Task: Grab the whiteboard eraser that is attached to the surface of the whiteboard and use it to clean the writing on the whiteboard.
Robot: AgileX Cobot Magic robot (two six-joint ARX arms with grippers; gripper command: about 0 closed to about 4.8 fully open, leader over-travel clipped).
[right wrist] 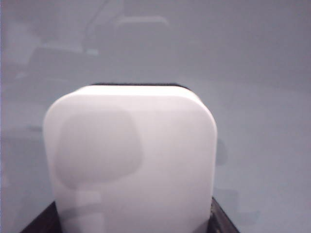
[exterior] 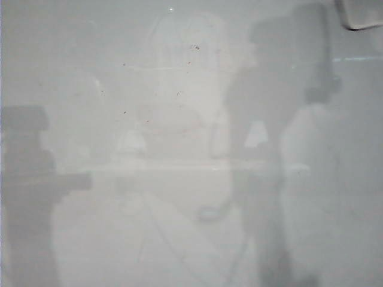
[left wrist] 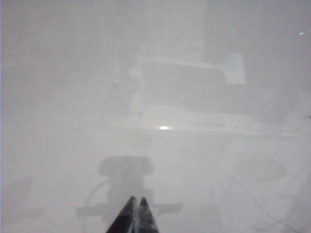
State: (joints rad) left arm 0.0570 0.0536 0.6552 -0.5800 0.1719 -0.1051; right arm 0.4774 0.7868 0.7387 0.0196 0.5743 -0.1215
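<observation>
I've got the right gripper (right wrist: 131, 221) clamped on the whiteboard eraser (right wrist: 130, 160): its two dark fingers (right wrist: 41, 224) show at either side of the white block's near end, and the block fills most of the right wrist cam. The black felt layer peeks out along the eraser's far edge, away from the gripper. Beyond it there's only bare whiteboard (right wrist: 262, 97), w/ grey reflections.

In the exterior cam the eraser (exterior: 362, 15) is just a white corner at the top right edge; the right gripper itself I can't make out there.

The left gripper (left wrist: 135, 216) is closed, its dark fingertips (left wrist: 146, 221) pressed together to a point, nothing between them. It hangs over the whiteboard (left wrist: 58, 121), its shadow on the surface just ahead of the tips.

No clear red writing anywhere; ahead of the left gripper I see only smudges, tiny dark specks and a faint pinkish trace mid-board in the exterior cam.
</observation>
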